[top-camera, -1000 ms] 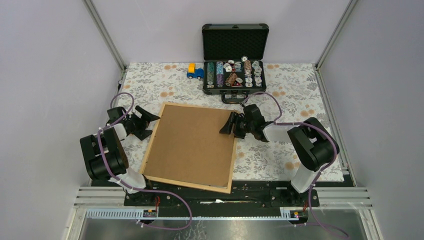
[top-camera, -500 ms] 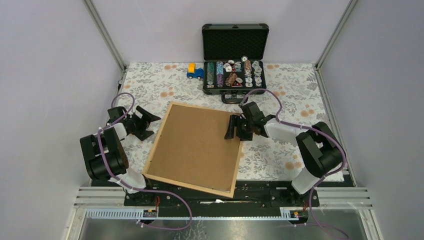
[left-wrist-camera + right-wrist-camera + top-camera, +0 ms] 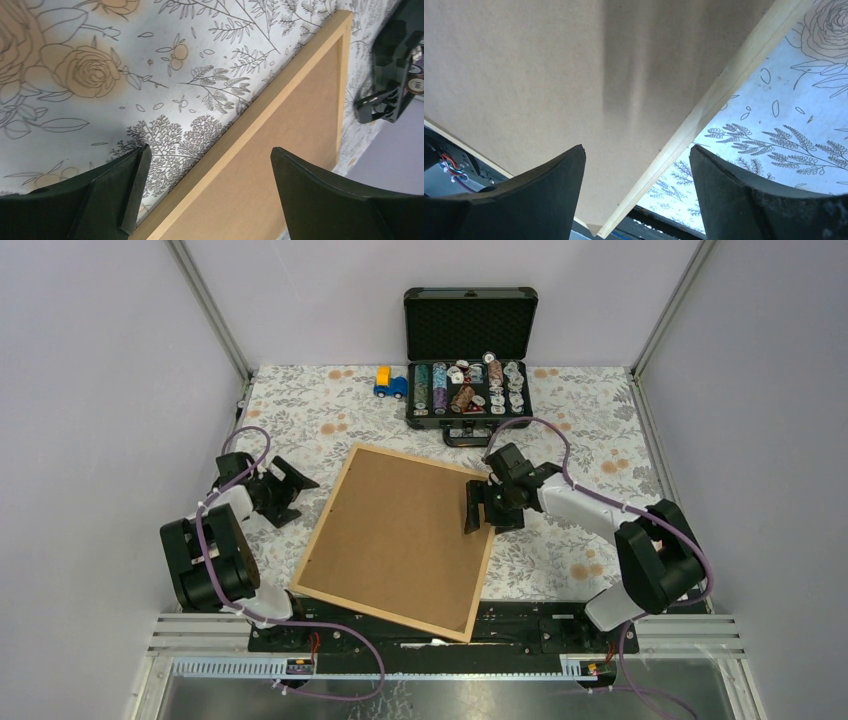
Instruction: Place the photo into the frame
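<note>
The large rectangular frame of thin light natural wood (image 3: 324,517) has swung clockwise and slid towards the right since a second ago. The right arm has drawn back with it, and the right gripper (image 3: 479,508) has spread its jaws from partly closed to wide. It now hangs over the frame's right rail with one black finger (image 3: 524,200) on each side of the wood and nothing held. The left gripper (image 3: 292,492) has barely shifted. It sits just off the frame's left rail, its jaws as wide as before and gripping nothing.

The frame lies flat between the two arms, back side up, showing its plain brown hardboard backing sheet (image 3: 400,535). Its near corner juts past the table edge, over the black base rail (image 3: 520,618).

The table wears a pale cloth printed with grey leaves and orange roses (image 3: 590,430). At the far edge an open black case (image 3: 470,330) holds rows of poker chips (image 3: 465,385), and a small blue and yellow toy truck (image 3: 389,383) stands just left of it. Pale lilac-grey walls (image 3: 100,390) and aluminium posts (image 3: 210,310) enclose the cell.
</note>
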